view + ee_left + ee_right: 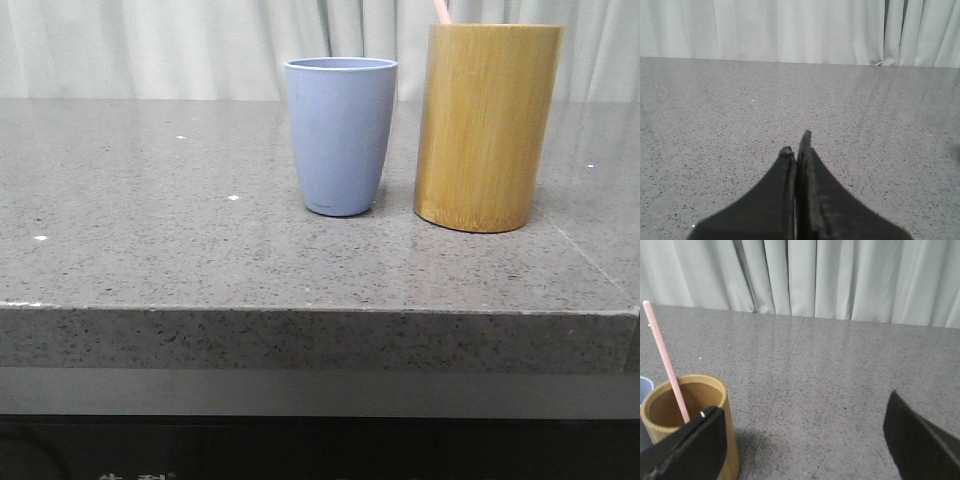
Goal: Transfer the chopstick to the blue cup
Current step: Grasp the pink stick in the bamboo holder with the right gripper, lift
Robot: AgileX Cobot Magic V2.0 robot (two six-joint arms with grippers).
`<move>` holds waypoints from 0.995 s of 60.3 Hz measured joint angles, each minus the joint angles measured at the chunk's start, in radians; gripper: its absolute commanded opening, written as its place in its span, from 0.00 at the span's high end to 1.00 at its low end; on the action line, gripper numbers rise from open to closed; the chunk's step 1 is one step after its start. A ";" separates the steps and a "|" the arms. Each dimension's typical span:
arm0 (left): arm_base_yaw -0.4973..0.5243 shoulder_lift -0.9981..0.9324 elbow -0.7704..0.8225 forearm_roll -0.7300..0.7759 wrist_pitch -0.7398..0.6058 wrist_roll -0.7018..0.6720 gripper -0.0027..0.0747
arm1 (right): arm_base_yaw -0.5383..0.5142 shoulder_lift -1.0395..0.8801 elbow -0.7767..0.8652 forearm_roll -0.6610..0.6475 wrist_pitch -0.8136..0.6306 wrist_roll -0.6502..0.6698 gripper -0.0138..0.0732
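Thin pale pink chopstick (665, 361) leaning, apparently straight, in bamboo holder (687, 410)

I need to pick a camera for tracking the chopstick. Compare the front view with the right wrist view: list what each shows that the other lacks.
Front view alone: the whole outside of the blue cup, upright beside the bamboo holder.
Right wrist view alone: the holder's open mouth with the chopstick leaning inside it, and the open right pincer.
Both: the grey table, the curtain, the holder, and the chopstick's pink top end.
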 measured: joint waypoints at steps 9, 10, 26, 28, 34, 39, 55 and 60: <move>0.000 0.000 0.000 0.000 0.000 0.000 0.99 | 0.100 0.188 -0.121 0.000 -0.007 -0.011 0.10; 0.000 0.000 0.000 0.000 0.000 0.000 0.99 | 0.112 0.204 -0.130 0.000 -0.007 -0.011 0.10; 0.000 0.000 0.000 0.000 -0.001 0.000 0.99 | 0.335 0.480 -0.297 -0.005 -0.060 -0.014 0.10; 0.000 0.000 0.000 0.000 -0.001 0.000 0.99 | 0.350 0.506 -0.313 -0.008 -0.062 -0.014 0.10; 0.000 0.000 0.000 0.000 -0.001 0.000 0.99 | 0.369 0.591 -0.365 -0.011 -0.076 -0.014 0.10; 0.000 0.000 0.000 0.000 -0.001 0.000 0.99 | 0.369 0.657 -0.407 -0.014 -0.085 -0.014 0.10; 0.000 0.000 0.000 0.000 -0.001 0.000 0.99 | 0.369 0.790 -0.494 -0.050 -0.129 -0.014 0.25; 0.000 0.000 0.000 0.000 -0.001 0.000 0.99 | 0.369 0.800 -0.498 -0.055 -0.136 -0.014 0.41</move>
